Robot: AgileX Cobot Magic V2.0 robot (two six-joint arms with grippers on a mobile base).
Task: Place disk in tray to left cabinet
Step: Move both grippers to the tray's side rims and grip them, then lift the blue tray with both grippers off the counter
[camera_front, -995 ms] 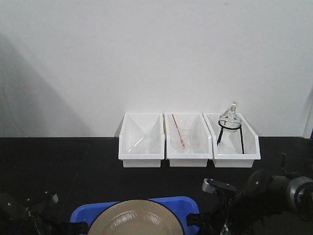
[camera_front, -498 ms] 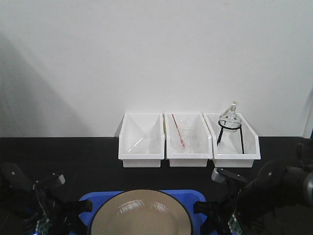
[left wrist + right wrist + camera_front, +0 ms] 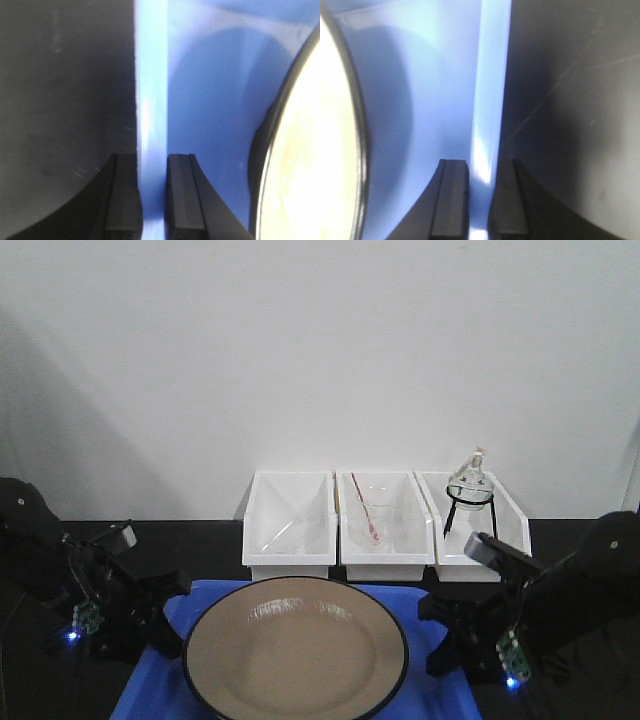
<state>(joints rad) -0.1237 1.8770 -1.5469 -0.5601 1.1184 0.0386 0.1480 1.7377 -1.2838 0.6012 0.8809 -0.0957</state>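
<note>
Left pincer (image 3: 151, 167): clamped on the left rim of the tray (image 3: 151, 90), one finger inside the wall and one outside.
Right pincer (image 3: 479, 172): clamped the same way on the tray's right rim.
Disk (image 3: 296, 650): lies flat in the blue tray, filling more than half its width. Its black rim is close to the inner finger on each side.
Change: over the last second both arms have come up, and tray and disk now show much more fully in the front view.
Meaning: judged a two-arm lift under way, with the carry to the left cabinet not yet begun. The cabinet is not in view.
Edges: the tray's far edge stands near the white storage bins (image 3: 388, 525).
Open room: dark tabletop (image 3: 180, 550) lies bare to the left and right of the arms.
</note>
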